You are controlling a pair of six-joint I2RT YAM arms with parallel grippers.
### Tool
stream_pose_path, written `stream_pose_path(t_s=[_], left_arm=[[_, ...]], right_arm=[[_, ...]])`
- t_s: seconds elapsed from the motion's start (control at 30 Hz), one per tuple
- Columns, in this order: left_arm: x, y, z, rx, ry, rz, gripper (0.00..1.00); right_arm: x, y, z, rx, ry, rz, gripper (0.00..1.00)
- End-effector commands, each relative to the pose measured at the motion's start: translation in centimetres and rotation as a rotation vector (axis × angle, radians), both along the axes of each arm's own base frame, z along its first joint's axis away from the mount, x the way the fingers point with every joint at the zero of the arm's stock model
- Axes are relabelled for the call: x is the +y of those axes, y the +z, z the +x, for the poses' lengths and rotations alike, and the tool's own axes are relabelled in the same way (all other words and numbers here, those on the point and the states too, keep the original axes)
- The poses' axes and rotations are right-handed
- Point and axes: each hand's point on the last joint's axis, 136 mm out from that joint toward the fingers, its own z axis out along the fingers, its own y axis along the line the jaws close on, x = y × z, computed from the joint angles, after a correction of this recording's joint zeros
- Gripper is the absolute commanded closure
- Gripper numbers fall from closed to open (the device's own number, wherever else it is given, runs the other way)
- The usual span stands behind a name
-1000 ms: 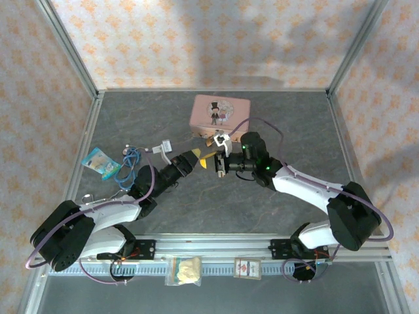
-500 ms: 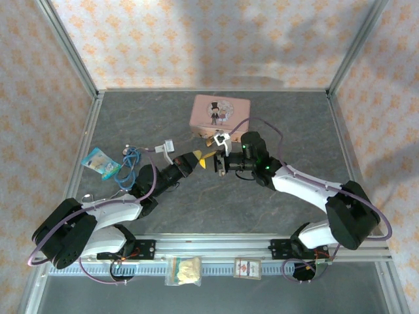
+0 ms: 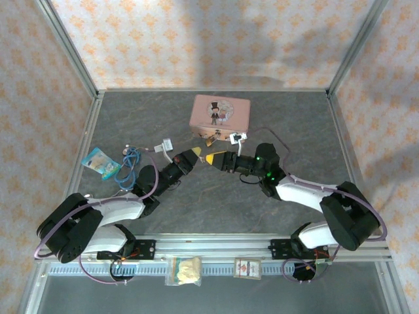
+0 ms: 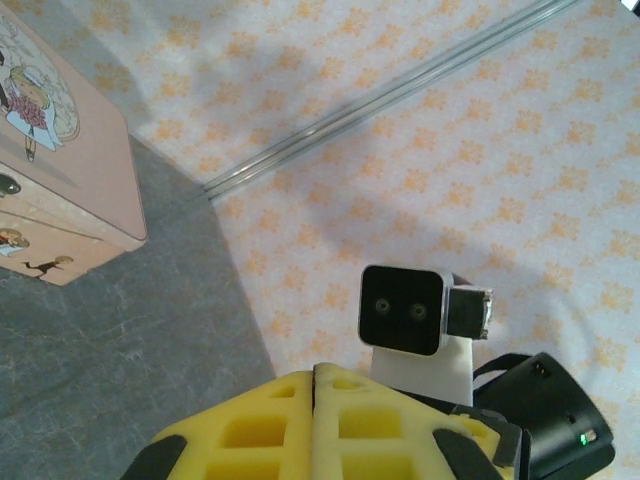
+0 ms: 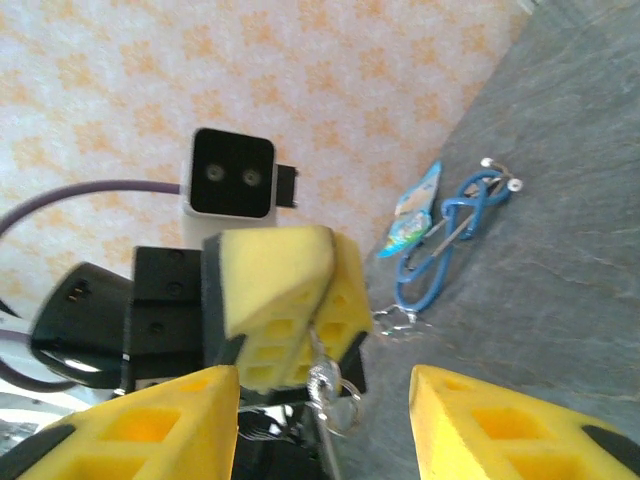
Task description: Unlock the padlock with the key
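The pink tin point(image 3: 220, 116) lies lid up. Just in front of its near side, my left pincer point(image 3: 190, 156) is clamped tight on the thin silvery key point(image 5: 318, 382). It is nose to nose with my right pincer point(image 3: 213, 159), whose fingers stand parted and empty. The padlock point(image 3: 209, 140) sits against the tin's near edge.
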Motion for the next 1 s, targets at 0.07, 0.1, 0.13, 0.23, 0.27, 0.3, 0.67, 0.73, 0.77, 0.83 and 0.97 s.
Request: stream_pose_path(t_s=[0.07, 0.1, 0.13, 0.23, 0.27, 0.3, 0.67, 0.73, 0.77, 0.83, 0.97], left_arm=[[0.0, 1.6, -0.3, -0.048, 0.003, -0.061, 1.0], [-0.1, 1.7, -0.4, -0.051, 0.001, -0.063, 1.0], [-0.1, 1.8, -0.4, -0.051, 0.0, -0.066, 1.0], [-0.1, 2.0, -0.5, -0.056, 0.001, -0.071, 1.0], [-0.1, 2.1, -0.5, -0.057, 0.002, -0.072, 1.0], [-0.1, 2.1, -0.5, -0.057, 0.002, -0.072, 1.0], [0.3, 1.8, -0.7, -0.053, 0.017, -0.076, 1.0], [0.3, 1.8, -0.7, -0.053, 0.018, -0.077, 1.0], [0.3, 1.8, -0.7, -0.052, 0.017, -0.076, 1.0], [0.3, 1.8, -0.7, -0.052, 0.017, -0.076, 1.0], [0.8, 0.9, -0.2, -0.038, 0.049, -0.038, 0.71]], right_arm=[[0.4, 3.0, -0.8, -0.03, 0.028, 0.135, 0.52], [0.5, 2.7, -0.8, -0.022, 0.028, 0.131, 0.52], [0.7, 2.5, -0.8, -0.016, 0.031, 0.129, 0.52], [1.0, 2.1, -0.7, -0.004, 0.034, 0.127, 0.53], [1.2, 1.9, -0.7, 0.001, 0.037, 0.124, 0.53], [1.4, 1.7, -0.7, 0.008, 0.042, 0.118, 0.54], [1.8, 1.6, -0.9, 0.018, 0.052, 0.127, 0.86], [1.8, 1.6, -0.9, 0.015, 0.055, 0.127, 0.96], [1.8, 1.6, -0.9, 0.013, 0.057, 0.129, 1.0], [1.7, 1.4, -0.7, 0.012, 0.044, 0.117, 1.0], [0.8, 0.1, 0.6, -0.003, -0.024, 0.029, 1.0]])
